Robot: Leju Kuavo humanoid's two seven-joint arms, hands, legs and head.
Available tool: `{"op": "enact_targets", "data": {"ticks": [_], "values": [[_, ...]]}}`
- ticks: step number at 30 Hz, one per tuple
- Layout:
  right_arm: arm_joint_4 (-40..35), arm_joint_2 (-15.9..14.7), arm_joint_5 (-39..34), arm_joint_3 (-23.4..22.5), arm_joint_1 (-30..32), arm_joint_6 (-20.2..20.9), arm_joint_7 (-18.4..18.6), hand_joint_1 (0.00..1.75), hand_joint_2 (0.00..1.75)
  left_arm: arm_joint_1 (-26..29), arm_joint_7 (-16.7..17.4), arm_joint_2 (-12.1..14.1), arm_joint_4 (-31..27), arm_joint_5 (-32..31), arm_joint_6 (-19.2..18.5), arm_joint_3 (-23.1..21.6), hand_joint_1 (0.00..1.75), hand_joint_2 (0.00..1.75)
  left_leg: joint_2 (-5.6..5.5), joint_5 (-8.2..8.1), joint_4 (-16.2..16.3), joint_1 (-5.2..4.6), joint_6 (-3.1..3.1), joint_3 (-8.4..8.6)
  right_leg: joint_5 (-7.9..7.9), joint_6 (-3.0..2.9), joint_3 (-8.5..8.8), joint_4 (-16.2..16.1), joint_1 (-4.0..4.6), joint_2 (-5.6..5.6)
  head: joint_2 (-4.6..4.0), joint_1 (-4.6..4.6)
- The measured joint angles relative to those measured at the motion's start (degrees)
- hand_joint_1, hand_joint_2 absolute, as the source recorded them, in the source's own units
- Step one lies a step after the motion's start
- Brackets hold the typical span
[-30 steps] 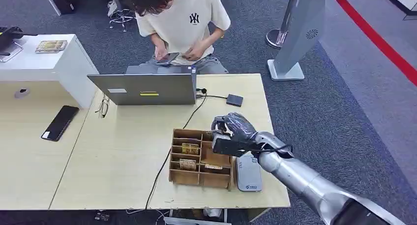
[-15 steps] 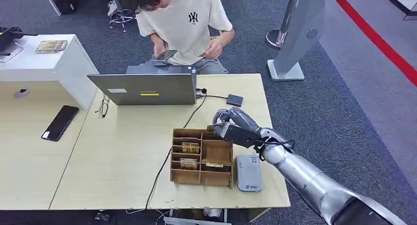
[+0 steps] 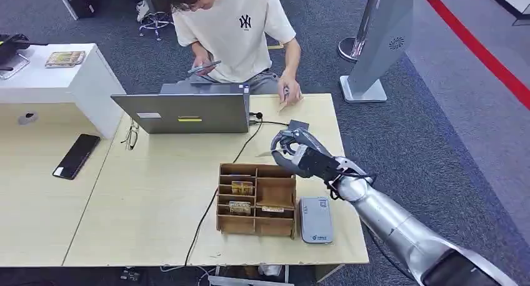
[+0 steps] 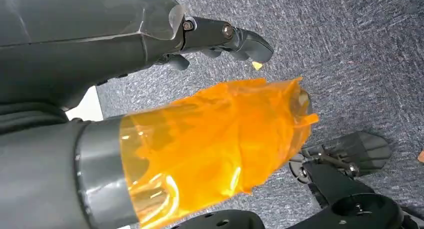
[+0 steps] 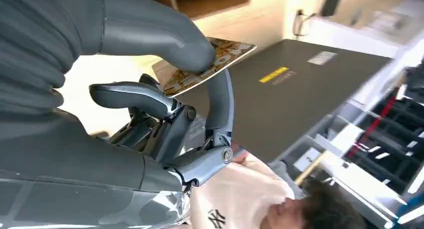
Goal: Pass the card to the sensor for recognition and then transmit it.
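Your right hand (image 3: 299,153) pinches a thin patterned gold-and-brown card (image 5: 210,64) between the thick thumb and a finger, holding it up over the table beyond the brown wooden compartment box (image 3: 255,200) — so the pick looks done. The grey-white flat card reader (image 3: 315,219) lies on the table back toward your arm from the hand, beside the box, well apart from the card; whether it has read the card, you cannot tell from here. The handover seems to be what is left: a person's hand (image 3: 290,93) rests on the far table edge just past your hand. The box holds similar cards in several of its narrow slots, while its larger compartment looks bare. Your left hand (image 4: 220,36) hangs over the carpet, fingers apart, holding nothing.
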Motion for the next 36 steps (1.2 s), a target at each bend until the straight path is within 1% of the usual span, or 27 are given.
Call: {"op": "enact_targets", "data": {"ticks": [1, 2, 3, 10, 12, 13, 14, 18, 25, 26, 29, 30, 31, 32, 33, 34, 35, 36], "values": [[-0.3, 0.0, -0.3, -0.2, 0.0, 0.2, -0.2, 1.54, 1.75, 0.0, 0.0, 0.0, 0.0, 0.0, 0.0, 0.0, 0.00, 0.00, 0.00, 0.00, 0.0, 0.00, 0.00, 0.00, 0.00, 0.00, 0.00, 0.0, 0.00, 0.00, 0.00, 0.04], [-0.6, 0.0, -0.6, -0.3, 0.0, 0.4, -0.4, 1.54, 1.75, 0.0, -0.2, 0.0, 0.0, 0.0, 0.0, 0.0, 0.00, 0.00, 0.00, 0.00, 0.0, 0.00, 0.00, 0.00, 0.00, 0.00, 0.00, 0.0, 0.00, 0.00, 0.00, 0.02], [-0.9, 0.0, -0.8, -0.4, 0.0, 0.5, -0.6, 1.59, 1.75, 0.0, -0.3, 0.0, 0.0, 0.0, 0.0, 0.0, 0.00, 0.00, 0.00, 0.00, 0.0, 0.00, 0.00, 0.00, 0.00, 0.00, 0.00, 0.0, 0.00, 0.00, 0.00, 0.02], [-2.3, 0.0, -2.4, -1.4, 0.0, 1.6, -1.5, 1.59, 1.75, 0.1, -0.4, 0.0, 0.0, -0.1, 0.0, 0.0, 0.00, 0.00, 0.00, 0.00, 0.0, 0.00, 0.00, 0.00, 0.00, 0.00, 0.00, 0.0, 0.00, 0.00, 0.00, 0.02], [-2.5, 0.0, -2.4, -1.6, 0.0, 1.8, -1.9, 1.64, 1.75, 0.1, -0.4, 0.0, 0.0, -0.2, 0.0, 0.0, 0.00, 0.00, 0.00, 0.00, 0.0, 0.00, 0.00, 0.00, 0.00, 0.00, 0.00, 0.0, 0.00, 0.00, 0.00, 0.02], [-2.5, 0.0, -2.4, -1.6, 0.0, 1.8, -2.0, 1.64, 1.75, 0.1, -0.4, 0.0, 0.0, -0.2, 0.0, 0.0, 0.00, 0.00, 0.00, 0.00, 0.0, 0.00, 0.00, 0.00, 0.00, 0.00, 0.01, 0.0, 0.00, 0.00, 0.00, 0.02], [-2.7, 0.0, -2.3, -1.6, 0.0, 1.8, -2.1, 1.68, 1.75, 0.1, -0.4, 0.0, 0.0, -0.2, 0.0, 0.0, 0.00, 0.00, 0.00, 0.00, 0.0, 0.00, 0.00, 0.00, 0.00, 0.00, 0.01, 0.0, 0.00, 0.00, 0.00, 0.02], [-3.1, 0.2, -0.9, -1.6, -0.1, 0.9, -2.7, 1.68, 1.75, 0.1, -0.4, 0.0, 0.0, -0.5, 0.0, 0.0, 0.00, 0.00, -0.01, 0.00, 0.0, 0.00, 0.00, -0.01, 0.00, 0.00, 0.01, 0.0, 0.00, 0.00, 0.00, 0.02], [-3.6, 1.5, 0.9, -1.6, -0.7, -0.7, -3.2, 1.68, 1.75, 0.0, -0.3, 0.0, 0.0, -1.0, 0.0, 0.0, 0.00, 0.00, 0.00, 0.00, 0.0, 0.01, 0.00, -0.01, 0.00, 0.00, 0.01, 0.0, 0.00, 0.00, 0.00, 0.02], [-3.6, 1.7, 1.1, -1.5, -0.9, -0.9, -3.2, 1.73, 1.75, 0.0, -0.3, 0.0, 0.0, -1.1, -0.1, 0.0, 0.00, 0.00, 0.00, 0.00, 0.0, 0.00, 0.00, 0.00, 0.00, 0.00, 0.01, 0.0, 0.00, 0.00, 0.00, 0.02], [-3.6, 2.5, 1.7, -1.3, -1.7, -1.0, -3.2, 1.71, 1.75, -0.1, 0.1, 0.0, 0.0, -1.4, -0.4, 0.0, 0.00, 0.00, 0.00, 0.00, 0.0, 0.00, 0.00, 0.00, 0.00, 0.00, 0.01, 0.0, 0.00, 0.00, 0.00, 0.02], [-3.6, 2.6, 2.1, -1.2, -2.0, -1.0, -3.2, 1.75, 1.75, -0.1, 0.2, 0.0, 0.0, -1.6, -0.5, 0.0, 0.00, 0.00, 0.00, 0.00, 0.0, 0.00, 0.00, 0.00, 0.00, 0.00, 0.00, 0.0, 0.00, 0.00, 0.00, 0.02], [-3.5, 2.9, 2.2, -1.0, -2.3, -1.0, -3.2, 1.75, 1.75, -0.1, 0.2, 0.0, 0.0, -1.6, -0.6, 0.0, 0.00, 0.00, 0.01, 0.00, 0.0, 0.01, 0.00, 0.00, 0.00, 0.00, 0.01, 0.0, 0.00, 0.00, 0.00, 0.02], [-3.4, 3.1, 2.6, -1.0, -2.6, -1.0, -3.2, 1.71, 1.75, -0.1, 0.3, 0.0, 0.0, -1.7, -0.7, 0.0, 0.00, 0.00, 0.01, 0.00, 0.0, 0.00, 0.00, 0.00, 0.00, 0.00, 0.01, 0.0, 0.00, 0.00, 0.00, 0.02], [-3.2, 3.6, 3.3, -0.8, -3.0, -1.2, -3.2, 1.75, 1.75, -0.2, 0.4, 0.0, 0.0, -1.9, -0.8, 0.0, 0.00, 0.00, 0.01, 0.00, 0.0, 0.00, 0.00, 0.00, 0.00, 0.00, 0.00, 0.0, 0.00, 0.00, 0.00, 0.02], [-3.1, 3.9, 3.8, -0.6, -3.3, -1.4, -3.2, 1.75, 1.75, -0.2, 0.4, 0.0, 0.0, -2.1, -0.9, 0.0, 0.00, 0.00, 0.01, 0.01, 0.0, 0.00, 0.00, 0.00, 0.00, 0.00, 0.01, 0.0, 0.00, 0.00, 0.00, 0.02], [-3.0, 4.2, 4.2, -0.5, -3.7, -1.5, -3.2, 1.71, 1.75, -0.3, 0.4, 0.0, 0.0, -2.2, -0.9, 0.0, 0.00, 0.00, 0.01, 0.01, 0.0, 0.00, 0.00, 0.00, 0.00, 0.00, 0.01, 0.0, 0.00, 0.00, 0.00, 0.02], [-2.8, 4.6, 4.5, -0.3, -4.0, -1.6, -3.2, 1.73, 1.75, -0.4, 0.7, 0.0, 0.0, -2.4, -1.0, 0.0, 0.00, 0.00, 0.01, 0.01, 0.0, 0.00, 0.00, 0.00, 0.00, 0.00, 0.01, 0.0, 0.00, 0.00, 0.00, 0.02]]}}
